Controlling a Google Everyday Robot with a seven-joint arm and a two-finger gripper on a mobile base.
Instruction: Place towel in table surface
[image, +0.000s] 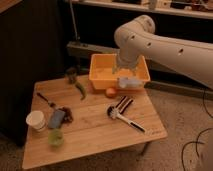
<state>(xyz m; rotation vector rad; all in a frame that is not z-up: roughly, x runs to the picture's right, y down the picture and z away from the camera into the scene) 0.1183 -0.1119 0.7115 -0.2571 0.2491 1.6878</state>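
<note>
The towel (129, 82), a small pale blue-grey bunch of cloth, hangs at the front right rim of a yellow bin. My gripper (126, 76) is directly above it at the end of the big white arm and is open. The table surface (95, 131) is a light wooden top with rounded corners. It spreads out below and to the left of the gripper.
The yellow bin (105, 72) stands at the table's back edge. An orange (110, 92), a striped item (123, 103) and a white-handled utensil (129, 120) lie in front of it. On the left are a dark can (71, 75), a green chili (81, 90), a blue flat object (56, 118), a white cup (36, 120) and a green cup (55, 137).
</note>
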